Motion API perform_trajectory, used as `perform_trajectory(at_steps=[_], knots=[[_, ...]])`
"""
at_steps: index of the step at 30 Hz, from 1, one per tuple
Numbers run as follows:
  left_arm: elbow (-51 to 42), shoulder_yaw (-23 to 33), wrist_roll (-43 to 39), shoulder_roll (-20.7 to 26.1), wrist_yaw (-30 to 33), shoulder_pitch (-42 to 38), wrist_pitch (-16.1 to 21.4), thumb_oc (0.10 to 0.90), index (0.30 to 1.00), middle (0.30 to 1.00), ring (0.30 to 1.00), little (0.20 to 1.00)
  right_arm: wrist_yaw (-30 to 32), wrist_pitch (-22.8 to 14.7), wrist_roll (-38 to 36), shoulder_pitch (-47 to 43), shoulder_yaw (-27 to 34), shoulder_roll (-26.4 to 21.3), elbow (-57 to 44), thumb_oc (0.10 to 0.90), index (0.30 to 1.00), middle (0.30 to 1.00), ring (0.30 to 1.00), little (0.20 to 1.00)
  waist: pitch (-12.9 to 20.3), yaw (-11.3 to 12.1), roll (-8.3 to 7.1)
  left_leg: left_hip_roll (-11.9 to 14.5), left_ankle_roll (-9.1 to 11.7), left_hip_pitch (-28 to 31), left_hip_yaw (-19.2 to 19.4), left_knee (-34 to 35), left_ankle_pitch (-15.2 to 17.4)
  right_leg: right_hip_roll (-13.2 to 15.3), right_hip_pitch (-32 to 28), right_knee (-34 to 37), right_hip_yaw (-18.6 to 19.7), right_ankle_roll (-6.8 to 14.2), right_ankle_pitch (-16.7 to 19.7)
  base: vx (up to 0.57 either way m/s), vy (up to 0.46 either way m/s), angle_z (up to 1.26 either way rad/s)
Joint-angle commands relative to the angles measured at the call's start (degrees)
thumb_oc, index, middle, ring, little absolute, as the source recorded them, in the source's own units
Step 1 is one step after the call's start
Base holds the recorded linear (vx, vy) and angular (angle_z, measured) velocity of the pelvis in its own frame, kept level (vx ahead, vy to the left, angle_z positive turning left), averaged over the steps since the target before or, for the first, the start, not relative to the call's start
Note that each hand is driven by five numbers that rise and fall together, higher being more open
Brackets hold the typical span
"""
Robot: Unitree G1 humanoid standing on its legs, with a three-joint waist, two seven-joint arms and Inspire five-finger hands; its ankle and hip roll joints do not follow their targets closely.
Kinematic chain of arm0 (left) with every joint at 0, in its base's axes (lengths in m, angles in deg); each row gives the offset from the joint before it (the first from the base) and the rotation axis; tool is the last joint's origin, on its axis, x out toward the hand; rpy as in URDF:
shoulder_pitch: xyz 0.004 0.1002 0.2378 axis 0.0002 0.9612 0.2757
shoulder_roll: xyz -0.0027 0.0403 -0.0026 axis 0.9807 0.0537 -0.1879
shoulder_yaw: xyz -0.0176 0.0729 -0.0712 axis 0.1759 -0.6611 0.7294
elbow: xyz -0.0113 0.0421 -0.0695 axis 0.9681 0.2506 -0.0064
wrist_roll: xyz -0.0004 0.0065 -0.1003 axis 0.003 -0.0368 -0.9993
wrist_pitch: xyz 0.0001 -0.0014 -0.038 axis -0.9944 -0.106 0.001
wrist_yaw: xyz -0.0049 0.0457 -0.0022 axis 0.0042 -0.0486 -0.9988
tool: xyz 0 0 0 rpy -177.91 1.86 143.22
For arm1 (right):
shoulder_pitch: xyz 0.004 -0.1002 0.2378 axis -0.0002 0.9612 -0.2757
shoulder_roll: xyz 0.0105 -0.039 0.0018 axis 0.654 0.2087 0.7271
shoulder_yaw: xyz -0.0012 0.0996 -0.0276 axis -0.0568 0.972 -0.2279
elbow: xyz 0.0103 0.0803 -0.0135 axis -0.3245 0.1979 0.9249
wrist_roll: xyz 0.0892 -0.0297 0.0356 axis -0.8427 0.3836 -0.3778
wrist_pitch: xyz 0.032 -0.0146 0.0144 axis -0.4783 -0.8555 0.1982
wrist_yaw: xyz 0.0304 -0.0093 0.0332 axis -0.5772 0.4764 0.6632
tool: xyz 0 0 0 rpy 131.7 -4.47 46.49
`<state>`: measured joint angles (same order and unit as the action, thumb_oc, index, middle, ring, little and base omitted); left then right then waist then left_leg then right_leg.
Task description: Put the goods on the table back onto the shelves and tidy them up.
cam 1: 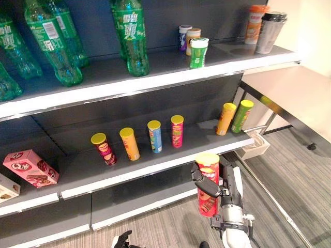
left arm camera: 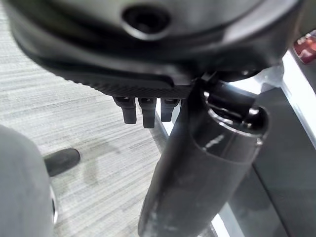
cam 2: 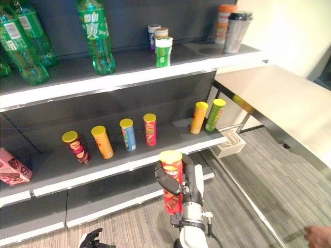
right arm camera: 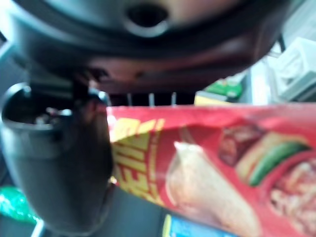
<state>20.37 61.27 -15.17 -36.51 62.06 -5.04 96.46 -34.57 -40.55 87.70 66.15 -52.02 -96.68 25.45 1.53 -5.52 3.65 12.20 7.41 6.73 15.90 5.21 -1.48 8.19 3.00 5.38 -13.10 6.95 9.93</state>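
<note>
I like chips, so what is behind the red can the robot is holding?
Behind the red can, held by the right robot hand, is the front edge of the middle shelf, where more cans stand in a row. The can hides the bit directly behind it.

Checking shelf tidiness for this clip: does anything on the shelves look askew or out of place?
On the middle shelf, the maroon can at the row's left end stands upright like the others. The pink box further left lies at an angle. The right hand holds a red can.

Even indoor light falls from above, brightest at the pale wall on the right. The shelves (cam 1: 155,77) show glare along their front edges and shade beneath. The right wrist view is blurred up close.
</note>
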Motion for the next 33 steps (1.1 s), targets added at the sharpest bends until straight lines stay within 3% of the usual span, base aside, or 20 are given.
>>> perform_trajectory(at_steps=[1,2,5,6,8,9,11,13,14,16,20,26,30,31,32,33], knots=[[2.2,-2.0,-2.2,-0.5,2.1,-0.3,1.3,0.8,0.9,0.9,0.9,0.9,2.2,-8.2,1.5,-9.5,2.3,1.4,-9.2,0.4,0.3,0.3,0.3,0.3,-5.5,0.8,-0.5,1.6,1.1,4.0,2.3,-7.1,4.5,-0.9,-5.0,-0.8,0.8,-0.3,-6.5,0.0,-0.092,-0.12],[2.2,-2.0,-2.2,-0.5,2.1,-0.3,1.3,0.8,0.9,0.9,0.9,0.9,2.2,-8.2,1.5,-9.5,2.3,1.4,-9.2,0.4,0.3,0.3,0.3,0.3,-5.5,0.8,-0.5,1.6,1.1,4.0,2.3,-7.1,4.5,-1.0,-5.0,-0.8,0.8,-0.3,-6.5,0.0,-0.233,-0.11],[0.5,-1.1,-6.7,-0.9,2.1,0.3,1.8,0.8,0.9,0.9,0.9,0.9,2.4,-8.1,1.1,-8.1,2.0,0.6,-9.0,0.4,0.3,0.3,0.3,0.3,-7.8,1.4,-1.37,4.8,1.2,-1.0,-0.6,-20.5,1.0,-3.6,-7.2,-0.9,1.2,-3.1,-8.5,0.01,-0.273,-0.12],[-1.5,-0.6,-9.7,-1.0,2.5,0.1,2.8,0.8,0.9,0.9,0.9,0.9,2.8,-8.1,1.3,-7.2,2.3,-0.3,-9.2,0.4,0.3,0.3,0.3,0.3,-9.0,2.0,-2.27,3.8,0.1,-4.5,-2.9,-26.1,-0.3,-3.9,-8.1,-0.9,1.1,-4.1,-9.2,0.0,-0.228,-0.2],[-2.6,-1.0,-10.5,-1.0,1.6,-0.1,3.0,0.8,0.9,0.9,0.9,0.9,2.6,-7.7,1.3,-7.4,2.4,-0.4,-8.8,0.4,0.3,0.3,0.3,0.3,-9.5,2.4,-3.35,-1.4,-2.2,-9.7,-5.4,-27.3,2.8,-3.4,-7.8,-1.0,1.6,-4.1,-9.5,0.03,-0.131,0.04],[-2.3,-0.8,-10.6,-1.1,1.0,-0.2,3.2,0.8,0.9,0.9,0.9,0.9,2.3,-7.6,2.2,-7.8,2.7,-1.1,-8.8,0.4,0.3,0.3,0.3,0.3,-9.5,2.8,-4.25,-6.6,-5.1,-12.7,-4.8,-24.2,7.0,-2.9,-7.8,-1.0,2.2,-3.5,-9.1,0.11,-0.036,0.01],[-1.8,-0.6,-10.6,-1.3,0.0,0.0,3.2,0.8,0.9,0.9,0.9,0.9,1.9,-7.7,3.2,-8.0,2.5,-1.5,-9.2,0.4,0.3,0.3,0.3,0.3,-9.7,3.4,-3.89,-9.0,-5.9,-15.4,-3.4,-20.5,4.6,-3.6,-8.0,-1.2,2.7,-3.3,-9.1,0.12,0.018,-0.58],[-1.6,-0.7,-11.8,-1.7,-1.2,0.3,3.1,0.8,0.9,0.9,0.9,0.9,1.3,-7.2,4.1,-9.0,1.8,-2.0,-8.9,0.4,0.3,0.3,0.3,0.3,-10.2,4.7,-3.1,-10.2,-5.2,-19.3,-4.3,-16.5,-0.1,-5.0,-8.6,-1.4,4.0,-3.5,-9.8,0.14,0.051,-0.38],[-1.5,0.5,-16.0,-2.3,-1.9,0.7,3.6,0.8,0.9,0.9,0.9,0.9,1.3,-7.1,4.6,-9.1,1.0,-2.0,-8.3,0.4,0.3,0.3,0.3,0.3,-10.1,5.6,-2.35,-10.8,-4.9,-17.6,-5.4,-10.5,-1.6,-6.5,-9.5,-1.5,4.9,-3.4,-11.1,0.22,0.094,0.27],[-2.0,1.7,-19.1,-2.7,-2.0,1.0,3.5,0.8,0.9,0.9,0.9,0.9,1.0,-7.2,4.0,-8.2,0.3,-1.3,-8.8,0.4,0.3,0.3,0.3,0.3,-9.1,5.5,-2.39,-11.5,-6.0,-14.6,-5.6,-7.9,-1.8,-6.7,-10.5,-2.0,4.9,-3.6,-12.6,0.24,0.109,-0.07],[-0.5,2.6,-15.4,-1.8,-1.9,-0.3,2.3,0.8,0.9,0.9,0.9,0.9,-1.3,-6.5,4.9,-9.2,-0.2,-1.4,-9.1,0.4,0.3,0.3,0.3,0.3,-7.1,5.3,-3.32,-12.2,-7.3,-10.5,-3.8,-5.0,-0.6,-5.6,-9.7,-7.2,6.0,-3.3,-15.1,0.26,0.145,-0.19],[-0.6,3.0,-13.5,-1.0,-1.8,-0.4,2.1,0.8,0.9,0.9,0.9,0.9,-2.6,-6.3,4.5,-9.8,-0.1,-0.7,-8.6,0.4,0.3,0.3,0.3,0.3,-7.0,5.5,-2.94,-12.9,-8.8,-7.1,-1.0,-2.0,0.6,-4.2,-6.7,-13.5,5.1,-1.1,-14.9,0.11,0.098,-0.27],[0.9,3.8,-12.3,-0.4,-1.6,-0.7,1.9,0.8,0.9,0.9,0.9,0.9,-2.9,-6.5,5.3,-10.5,-0.3,-0.9,-8.8,0.4,0.3,0.3,0.3,0.3,-9.1,4.6,-1.52,-12.4,-9.7,-4.6,0.8,-0.5,1.0,-1.2,0.3,-27.3,1.4,1.0,-11.8,0.03,0.121,-0.09],[1.9,4.2,-11.6,-0.3,-1.5,-0.8,1.7,0.8,0.9,0.9,0.9,0.9,-2.8,-6.6,5.5,-10.6,-0.6,-0.6,-8.7,0.4,0.3,0.3,0.3,0.3,-9.8,4.3,-1.68,-12.6,-9.9,-3.6,1.5,-0.2,1.5,0.9,1.9,-30.6,0.0,1.6,-11.1,0.11,0.094,-0.15],[2.5,4.8,-11.3,-0.3,-1.4,-0.6,1.8,0.8,0.9,0.9,0.9,0.9,-2.5,-6.9,5.8,-10.2,-0.9,-0.4,-8.7,0.4,0.3,0.3,0.3,0.3,-9.7,4.5,-1.5,-12.3,-9.2,-2.8,1.8,-0.2,3.1,4.3,2.1,-29.5,-1.9,1.8,-11.4,0.05,0.043,-0.13],[2.6,4.8,-11.3,-0.3,-1.4,-0.6,1.9,0.8,0.9,0.9,0.9,0.9,-2.4,-6.9,5.9,-10.2,-1.0,-0.4,-8.8,0.4,0.3,0.3,0.3,0.3,-9.9,4.4,-1.44,-12.1,-9.4,-3.1,2.3,-0.2,2.2,4.3,2.2,-29.2,-2.7,1.1,-10.7,0.11,-0.041,-0.05]])
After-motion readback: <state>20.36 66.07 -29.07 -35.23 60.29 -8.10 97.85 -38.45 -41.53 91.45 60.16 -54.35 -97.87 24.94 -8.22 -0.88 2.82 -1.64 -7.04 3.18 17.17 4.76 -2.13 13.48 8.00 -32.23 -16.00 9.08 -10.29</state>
